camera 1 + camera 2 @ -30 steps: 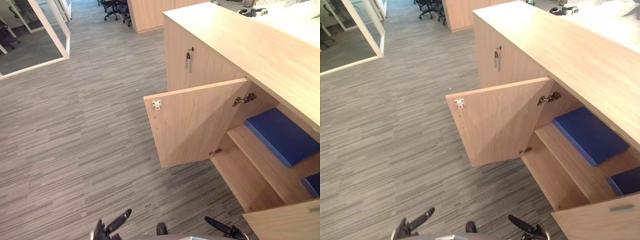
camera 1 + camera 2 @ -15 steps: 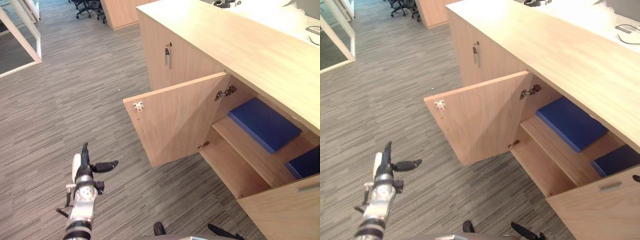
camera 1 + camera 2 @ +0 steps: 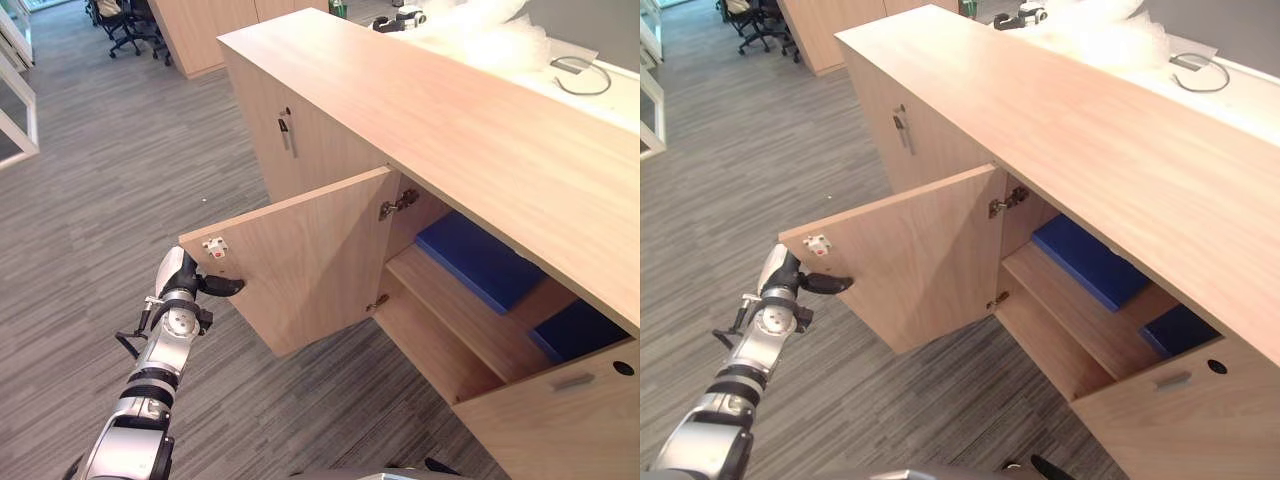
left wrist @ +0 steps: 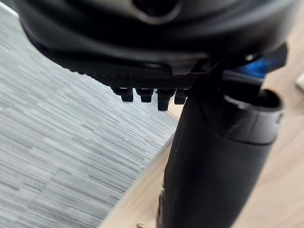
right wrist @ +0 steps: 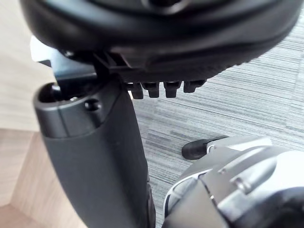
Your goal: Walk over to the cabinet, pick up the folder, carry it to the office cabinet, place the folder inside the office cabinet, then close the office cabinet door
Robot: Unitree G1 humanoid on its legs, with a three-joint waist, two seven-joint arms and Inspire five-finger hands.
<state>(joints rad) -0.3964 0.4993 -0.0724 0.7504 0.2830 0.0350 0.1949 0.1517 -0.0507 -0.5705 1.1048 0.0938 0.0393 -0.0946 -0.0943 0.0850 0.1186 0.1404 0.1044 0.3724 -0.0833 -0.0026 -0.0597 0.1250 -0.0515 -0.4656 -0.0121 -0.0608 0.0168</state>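
Grey carpet [image 3: 80, 180], office cabinet [image 3: 420, 90] door [image 3: 300, 250] open just beside left hand [image 3: 178, 292], blue folders [image 3: 478, 262] on shelf [image 3: 470, 322] beyond it, fingers straight, thumb spread toward door edge.

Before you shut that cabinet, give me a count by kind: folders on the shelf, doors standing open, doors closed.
Blue folders: 2
Open cabinet doors: 1
Closed cabinet doors: 2
Total: 5
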